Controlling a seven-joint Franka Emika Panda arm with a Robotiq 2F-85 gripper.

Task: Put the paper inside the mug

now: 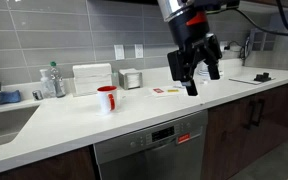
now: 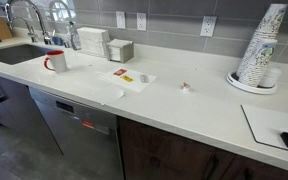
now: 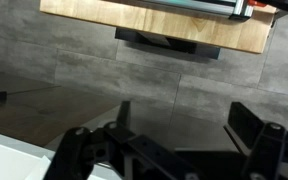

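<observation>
The tool (image 1: 198,74) hangs high above the bench (image 2: 189,112) with its fingers spread wide and nothing between them. The wrist view confirms the wide gap (image 3: 184,135) and looks out at the tiled floor and a wooden cabinet rather than down at the bench top. The paper (image 2: 121,95) appears to be the small white scrap lying close to the front edge of the bench, just in front of the red-and-white card pieces (image 2: 132,77). It is too small to tell its long axis or whether it is flat or crumpled, and I cannot pick it out in the exterior view that shows the arm. The mug (image 2: 56,61) stands upright with its mouth open upward, nearer the sink end of the bench and further back towards the wall, well apart from the paper. As I judge it, the paper lies below the tool and towards the front edge, so the coming move is a long descent with the wrist turned to point downward. With only one arm, there is no choice of side.
</observation>
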